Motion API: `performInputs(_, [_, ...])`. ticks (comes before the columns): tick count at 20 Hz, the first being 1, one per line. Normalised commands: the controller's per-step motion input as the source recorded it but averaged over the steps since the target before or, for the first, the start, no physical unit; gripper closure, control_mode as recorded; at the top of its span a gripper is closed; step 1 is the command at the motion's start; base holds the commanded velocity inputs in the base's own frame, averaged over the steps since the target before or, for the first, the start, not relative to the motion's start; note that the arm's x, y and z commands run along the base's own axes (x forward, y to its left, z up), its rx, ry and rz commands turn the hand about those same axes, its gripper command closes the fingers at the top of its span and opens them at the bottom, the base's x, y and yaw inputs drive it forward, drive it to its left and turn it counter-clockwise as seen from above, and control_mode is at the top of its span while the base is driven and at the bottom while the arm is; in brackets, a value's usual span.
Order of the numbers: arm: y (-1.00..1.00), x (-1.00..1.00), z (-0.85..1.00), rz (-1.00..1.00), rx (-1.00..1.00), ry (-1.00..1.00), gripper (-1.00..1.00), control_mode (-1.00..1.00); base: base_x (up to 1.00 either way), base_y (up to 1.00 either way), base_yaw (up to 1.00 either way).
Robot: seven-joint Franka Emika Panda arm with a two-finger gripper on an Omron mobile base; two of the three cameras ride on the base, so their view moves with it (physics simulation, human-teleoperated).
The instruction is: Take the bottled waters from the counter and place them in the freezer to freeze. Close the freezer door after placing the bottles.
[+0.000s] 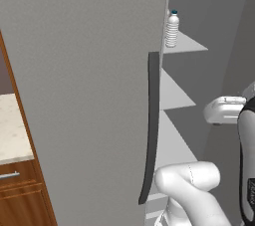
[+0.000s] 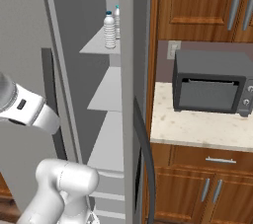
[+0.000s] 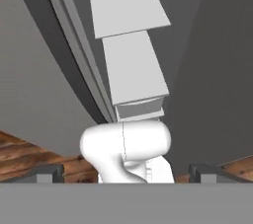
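Observation:
Two bottled waters stand upright on an upper white shelf inside the freezer; one of them shows on that shelf in the left base view. The freezer door stands swung open, its long dark bar handle facing the counter. In the hand view my gripper is open, its fingertips far apart with nothing between them, looking down along the freezer's shelves beside the door. The beige counter is bare in front of the toaster oven.
A grey toaster oven sits on the counter right of the fridge. The open freezer door's edge and its dark handle stand between freezer and counter. Wooden drawers lie below, wooden cabinets above. Another counter piece is left of the open door.

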Motion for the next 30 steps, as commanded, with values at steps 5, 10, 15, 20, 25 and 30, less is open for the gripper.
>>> performInputs(5, [0.09,0.00,-0.01,0.02,0.00,0.01,-1.00,-1.00,0.00,0.00,0.00])
performInputs(10, [0.00,-0.03,0.00,0.00,0.00,0.00,-1.00,-1.00,0.00,0.00,0.00])
performInputs(15, [0.00,0.00,0.00,0.00,0.00,0.00,-1.00,1.00,-0.57,0.00,0.00])
performInputs(20, [0.00,0.00,0.00,0.00,0.00,0.00,-1.00,1.00,-0.87,-0.03,0.00])
performInputs(25, [0.00,0.00,0.00,0.00,0.00,0.00,-1.00,1.00,-0.71,-0.13,0.00])
performInputs(30, [0.00,0.00,0.00,0.00,0.00,0.00,-1.00,1.00,-0.50,-0.16,0.01])
